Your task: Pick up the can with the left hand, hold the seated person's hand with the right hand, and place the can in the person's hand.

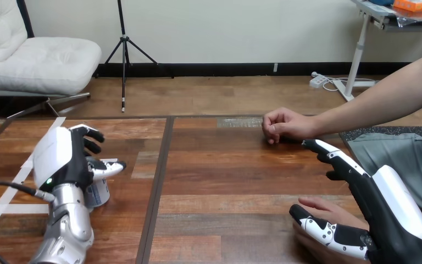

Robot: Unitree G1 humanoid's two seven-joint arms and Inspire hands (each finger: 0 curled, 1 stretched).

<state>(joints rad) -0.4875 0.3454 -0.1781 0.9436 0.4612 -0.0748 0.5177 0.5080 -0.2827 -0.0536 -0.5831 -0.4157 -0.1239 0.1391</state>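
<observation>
Can (99,196) on table (225,176), under left hand (60,159) — grip cannot be told; right hand (387,220) spread about person's near hand (329,210), not closed — left hand is opening.

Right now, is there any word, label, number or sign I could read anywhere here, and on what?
No text can be read.
The can may carry print, but the left hand opening beside it hides most of it, and what shows below the hand is too small to make out.
</observation>
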